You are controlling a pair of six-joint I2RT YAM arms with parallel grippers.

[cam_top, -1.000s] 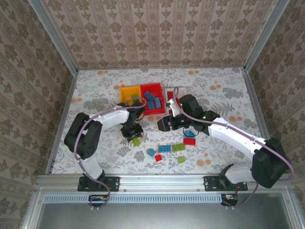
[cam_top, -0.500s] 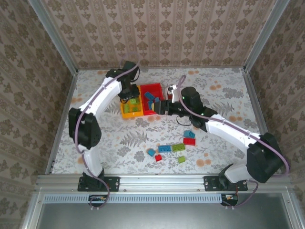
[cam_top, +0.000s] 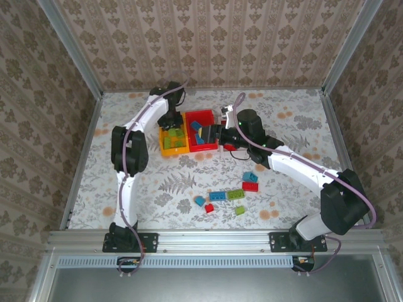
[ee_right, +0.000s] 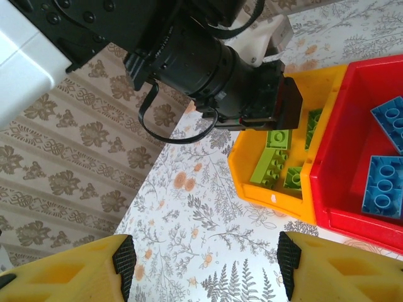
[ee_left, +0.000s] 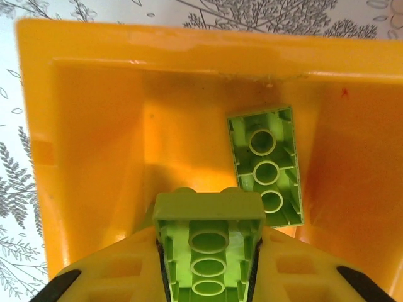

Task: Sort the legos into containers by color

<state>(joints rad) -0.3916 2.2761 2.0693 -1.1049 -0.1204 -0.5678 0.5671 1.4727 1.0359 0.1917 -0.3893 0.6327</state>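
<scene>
My left gripper (ee_left: 209,277) is shut on a lime green lego (ee_left: 209,245), held underside up over the yellow-orange container (ee_left: 94,126). Another green brick (ee_left: 264,165) lies upside down inside. In the top view the left gripper (cam_top: 169,121) hangs over that container (cam_top: 165,150). The red container (cam_top: 203,148) beside it holds blue bricks (ee_right: 385,185). My right gripper (ee_right: 206,267) is open with nothing between its fingers, beside the red container (ee_right: 343,214); in the top view it (cam_top: 209,134) sits at that bin's right side.
Several loose bricks lie on the floral table: blue (cam_top: 250,176), red (cam_top: 250,186), blue (cam_top: 218,195), green (cam_top: 235,194), green (cam_top: 240,210). A sliver of the white container (cam_top: 221,119) shows under the right arm. Metal rails and patterned walls border the table.
The left arm has carried the green brick from the table's middle up to the yellow-orange container. The right arm has moved up a little beside the red container.
</scene>
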